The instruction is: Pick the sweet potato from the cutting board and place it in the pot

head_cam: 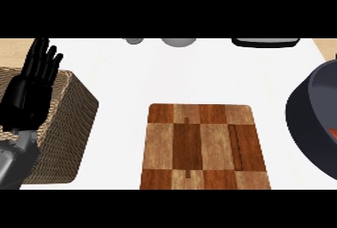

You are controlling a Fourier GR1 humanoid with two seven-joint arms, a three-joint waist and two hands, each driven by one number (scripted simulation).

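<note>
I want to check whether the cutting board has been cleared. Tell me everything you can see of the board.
The cutting board is a rectangular wooden block with rounded corners, patterned in light and dark brown checks, with a narrow dark slot near its right side. It lies flat on the white counter, lower centre of the view, its near edge at the view's bottom. Nothing rests on it; no sweet potato shows there. It touches neither the wicker basket nor the dark pot.

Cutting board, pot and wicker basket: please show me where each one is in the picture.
Cutting board (pixel 204 147): head view, middle of its top.
Pot (pixel 304 122): head view, dark outer wall at the right edge.
Wicker basket (pixel 66 129): head view, woven side wall.
</note>
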